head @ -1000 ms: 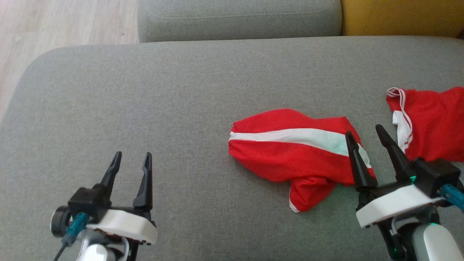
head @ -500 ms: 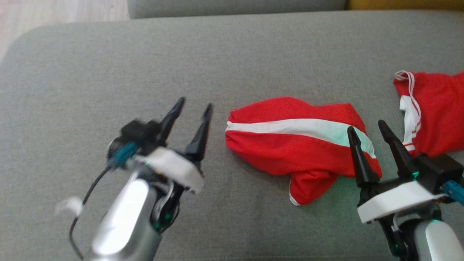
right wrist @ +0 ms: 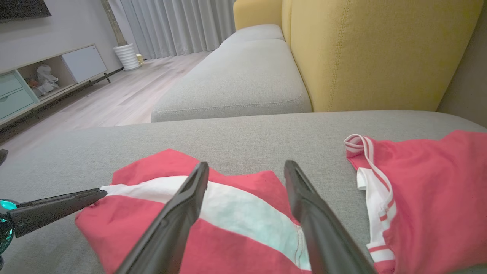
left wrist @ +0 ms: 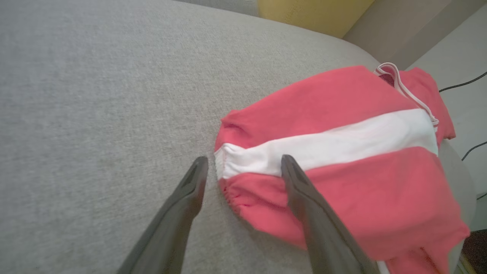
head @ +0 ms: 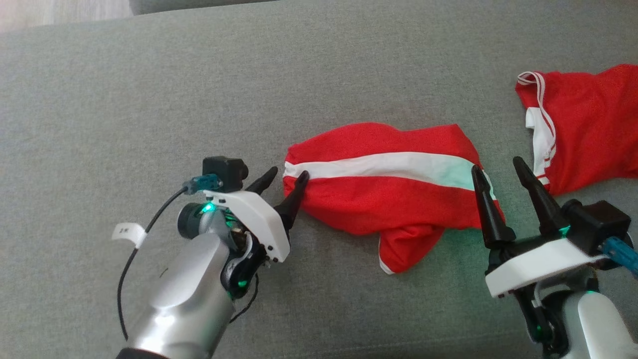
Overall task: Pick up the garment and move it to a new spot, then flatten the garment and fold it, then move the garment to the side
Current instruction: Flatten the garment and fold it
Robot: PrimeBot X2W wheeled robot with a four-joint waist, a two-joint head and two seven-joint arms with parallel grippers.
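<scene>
Left gripper (head: 289, 173): wide open, empty, straddling garment's (head: 379, 199) left hem. Garment: crumpled on grey cushion (head: 149, 99); looks light, limp, probably slippery. Best pinched at the gathered hem. Right gripper (head: 497, 164): open, empty, over garment's right edge.

The red jersey garment (head: 389, 204) (left wrist: 354, 190) (right wrist: 125, 228) lies bunched and loosely doubled over on the grey woven sofa cushion (head: 149, 99), a rounded heap and not spread flat. A broad white band (head: 379, 167) (left wrist: 335, 144) (right wrist: 236, 213) runs along its length, faintly greenish toward the right end in the head view. Its left end is a gathered, puckered hem. From the near edge a small flap (head: 403, 247) with a thin white border sticks out toward the robot.
</scene>
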